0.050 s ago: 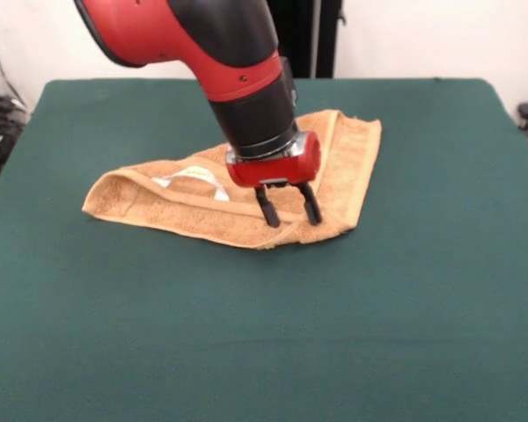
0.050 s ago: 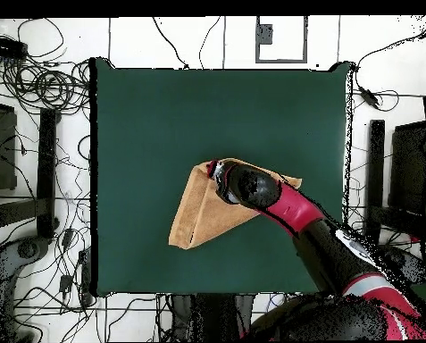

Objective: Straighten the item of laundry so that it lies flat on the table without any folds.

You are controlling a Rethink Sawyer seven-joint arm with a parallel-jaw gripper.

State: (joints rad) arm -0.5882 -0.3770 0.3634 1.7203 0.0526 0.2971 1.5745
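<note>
Towel [image 1: 202, 207] folded into a triangle mid-tabletop [image 1: 405, 334]; gripper [image 1: 289, 214] jaws apart, tips down on its front folded edge.

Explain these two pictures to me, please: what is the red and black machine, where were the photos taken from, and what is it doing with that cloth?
The machine is a robot arm, red and black, ending in a gripper: two dark fingers that can pinch things. One picture is taken from across the table, facing the robot; the other looks straight down from above, so its sides are turned around.

On the green table lies a small orange-tan towel. It is folded over itself into a rough triangle, with a white label showing.

The gripper is open, its fingers spread apart with their tips down at the towel's near edge. It holds nothing yet. The job is to spread the towel flat, which is not yet done.
</note>
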